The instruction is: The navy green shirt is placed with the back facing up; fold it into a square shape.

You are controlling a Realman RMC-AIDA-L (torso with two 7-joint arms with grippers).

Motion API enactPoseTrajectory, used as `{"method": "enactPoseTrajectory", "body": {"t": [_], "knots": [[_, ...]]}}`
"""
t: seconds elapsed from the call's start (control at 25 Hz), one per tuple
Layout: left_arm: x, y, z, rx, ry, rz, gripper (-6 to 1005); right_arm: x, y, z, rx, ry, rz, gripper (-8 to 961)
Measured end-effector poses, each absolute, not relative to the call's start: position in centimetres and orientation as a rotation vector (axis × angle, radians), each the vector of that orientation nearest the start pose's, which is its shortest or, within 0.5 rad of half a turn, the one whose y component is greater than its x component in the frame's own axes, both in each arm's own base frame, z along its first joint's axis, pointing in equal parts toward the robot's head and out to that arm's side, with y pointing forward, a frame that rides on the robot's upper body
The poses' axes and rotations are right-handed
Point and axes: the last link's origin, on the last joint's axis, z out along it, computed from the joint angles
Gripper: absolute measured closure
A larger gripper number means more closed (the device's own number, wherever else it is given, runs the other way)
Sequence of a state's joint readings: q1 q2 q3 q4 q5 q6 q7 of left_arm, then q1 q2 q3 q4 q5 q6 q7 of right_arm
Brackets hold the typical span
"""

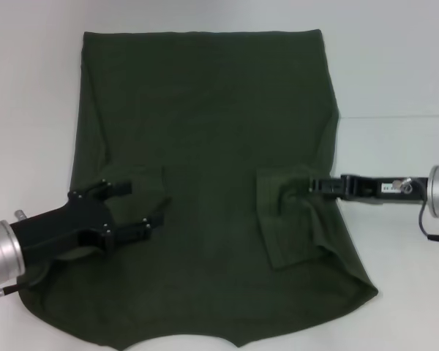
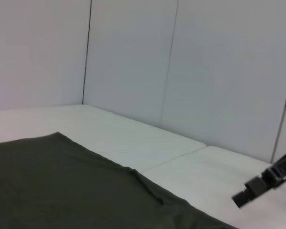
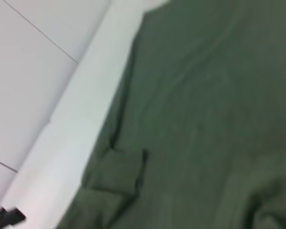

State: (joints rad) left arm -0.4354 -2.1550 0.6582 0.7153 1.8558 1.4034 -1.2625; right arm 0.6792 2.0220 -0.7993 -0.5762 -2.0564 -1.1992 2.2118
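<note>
At lower left, the left gripper [image 1: 135, 207] is spread over the navy green shirt [image 1: 205, 117]; at right, the right gripper [image 1: 296, 191] is open above the inward-folded sleeve [image 1: 289, 223], apparently to narrow the shirt.

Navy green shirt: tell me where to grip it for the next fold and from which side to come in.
Grip the navy green shirt at its long side edges, where both sleeves already lie folded inward. The left gripper, fingers spread, would probably come in from the robot's left; the right gripper, over the right sleeve flap, from the right. The cloth lies flat, so pinch low at the edge.
</note>
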Motion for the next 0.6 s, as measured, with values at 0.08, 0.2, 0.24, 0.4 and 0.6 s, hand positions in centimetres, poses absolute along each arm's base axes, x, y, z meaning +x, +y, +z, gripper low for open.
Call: {"method": "enactPoseTrajectory", "body": {"t": [0.08,0.2,0.24,0.4,0.6], "knots": [[-27.9,32.9,0.4,-2.456,-0.631,-0.759,77,25.2,39.8,-0.2,-2.292,1.529,0.632,42],[-28.7,32.3,1.3,-2.456,-0.694,-0.766,77,24.5,39.7,-0.6,-2.324,1.463,0.701,42],[-29.0,32.2,1.5,-2.451,-0.706,-0.763,77,24.3,39.7,-0.8,-2.336,1.446,0.712,42],[-30.8,31.0,2.6,-2.407,-0.769,-0.722,77,23.7,39.4,-1.8,-2.371,1.392,0.722,42],[-33.1,29.4,4.4,-2.310,-0.804,-0.682,77,23.4,39.7,-2.2,-2.356,1.392,0.728,42]]}}
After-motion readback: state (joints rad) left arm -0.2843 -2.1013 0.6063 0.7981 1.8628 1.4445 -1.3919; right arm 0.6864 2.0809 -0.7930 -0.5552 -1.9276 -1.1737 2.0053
